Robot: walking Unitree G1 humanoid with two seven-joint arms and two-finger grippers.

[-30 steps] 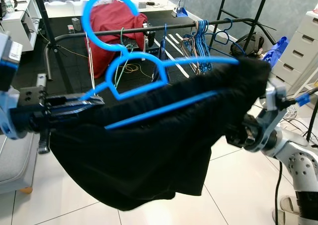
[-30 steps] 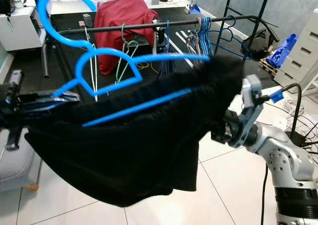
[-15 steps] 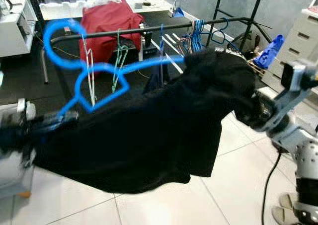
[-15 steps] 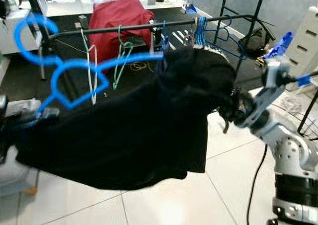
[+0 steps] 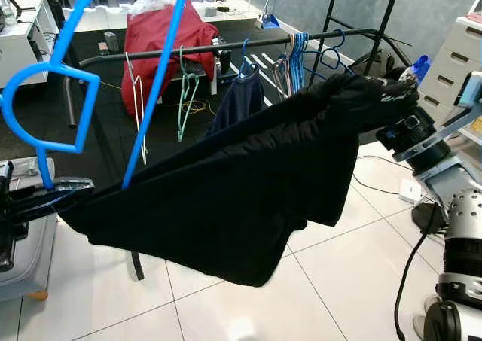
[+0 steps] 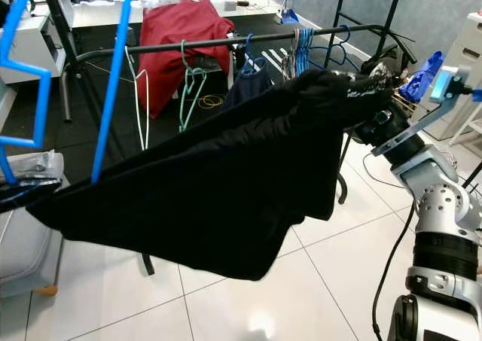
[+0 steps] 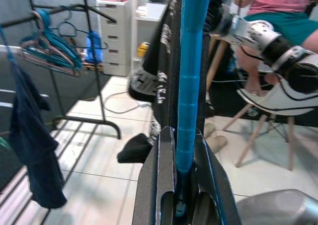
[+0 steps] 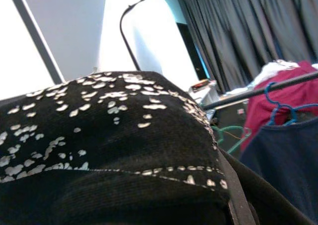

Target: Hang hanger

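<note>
A smooth blue plastic hanger (image 5: pixel 56 77) is clamped between the fingers of the left gripper (image 7: pixel 181 205), its thin bar running up between them. A soft black garment (image 5: pixel 248 183) is draped over it and stretched across to the right gripper (image 5: pixel 392 119), where the bunched cloth is covering the fingers, so the grip can't be told. Behind, a dark metal rail (image 5: pixel 226 47) is hung with wire hangers (image 5: pixel 297 51) and a dark navy garment.

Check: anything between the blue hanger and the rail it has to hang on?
Nothing solid between the blue hanger and the rail. The bare stretch of bar beside the white and green hangers looks open. The black garment is stretched between the left gripper and right gripper, below rail height.
</note>
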